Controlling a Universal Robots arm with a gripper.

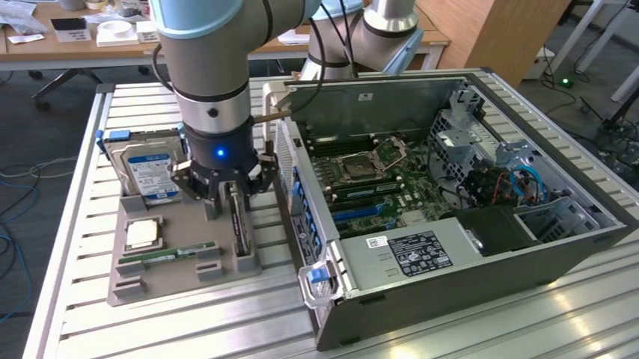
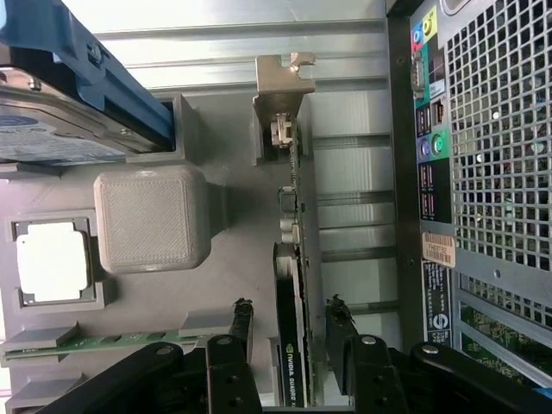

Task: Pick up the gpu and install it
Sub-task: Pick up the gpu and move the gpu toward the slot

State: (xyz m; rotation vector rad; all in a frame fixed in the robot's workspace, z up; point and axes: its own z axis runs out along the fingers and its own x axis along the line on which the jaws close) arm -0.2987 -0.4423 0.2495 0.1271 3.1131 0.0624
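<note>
Between the wide-spread fingers (image 2: 338,323) of a robot arm, the gpu (image 2: 291,345) is standing on its long edge in a slot of a grey holder (image 1: 170,284) on the slatted tabletop (image 1: 150,329). One finger is hanging beside each flat face of the card, with a narrow gap showing on both sides in the wrist view; the fingers are gripping nothing. Beyond one finger, an open computer case (image 1: 450,299) is lying with its motherboard exposed. Beyond the other, a hard drive (image 1: 150,176), a processor chip (image 1: 143,234) and a memory stick (image 1: 170,256) are sitting in the same holder.
</note>
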